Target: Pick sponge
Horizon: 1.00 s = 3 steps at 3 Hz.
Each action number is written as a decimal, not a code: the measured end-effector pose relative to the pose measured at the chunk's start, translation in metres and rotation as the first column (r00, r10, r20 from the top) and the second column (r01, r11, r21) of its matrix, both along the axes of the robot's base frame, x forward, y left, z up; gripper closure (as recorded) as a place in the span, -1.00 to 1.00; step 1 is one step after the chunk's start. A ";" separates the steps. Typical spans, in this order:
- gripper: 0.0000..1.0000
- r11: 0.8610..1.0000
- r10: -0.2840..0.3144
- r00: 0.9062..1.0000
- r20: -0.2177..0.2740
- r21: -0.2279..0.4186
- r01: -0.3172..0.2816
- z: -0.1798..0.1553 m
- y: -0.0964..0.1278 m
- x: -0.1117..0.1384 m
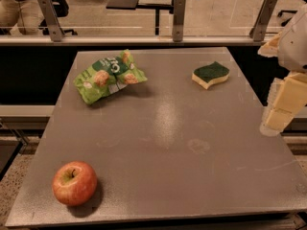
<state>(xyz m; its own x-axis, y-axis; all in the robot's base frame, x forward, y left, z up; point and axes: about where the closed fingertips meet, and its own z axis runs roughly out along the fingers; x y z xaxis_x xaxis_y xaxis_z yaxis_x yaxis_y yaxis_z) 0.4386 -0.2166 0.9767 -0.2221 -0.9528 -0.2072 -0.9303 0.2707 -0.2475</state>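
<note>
The sponge (210, 74) lies flat on the grey table (163, 143) at the far right. It has a dark green scouring top over a pale yellow base with a wavy edge. My gripper (279, 115) hangs at the right edge of the view, beside the table's right side. It is to the right of the sponge, nearer the camera, well apart from it and holding nothing.
A green crinkled snack bag (109, 75) lies at the far left of the table. A red apple (74, 183) stands near the front left corner. A glass railing with metal posts (178, 13) runs behind the table's far edge.
</note>
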 end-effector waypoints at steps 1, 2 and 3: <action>-1.00 1.000 0.000 1.000 0.001 0.000 0.000 0.000 0.000 0.000; -1.00 0.999 -0.001 1.000 0.007 0.054 0.000 -0.012 0.001 0.032; -1.00 0.992 -0.010 1.000 0.016 0.130 0.008 -0.030 -0.001 0.075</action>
<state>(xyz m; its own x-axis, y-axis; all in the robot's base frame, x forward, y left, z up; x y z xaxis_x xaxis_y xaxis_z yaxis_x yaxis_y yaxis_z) 0.5138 -0.2176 0.9470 -0.2261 -0.9156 -0.3326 -0.9236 0.3100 -0.2255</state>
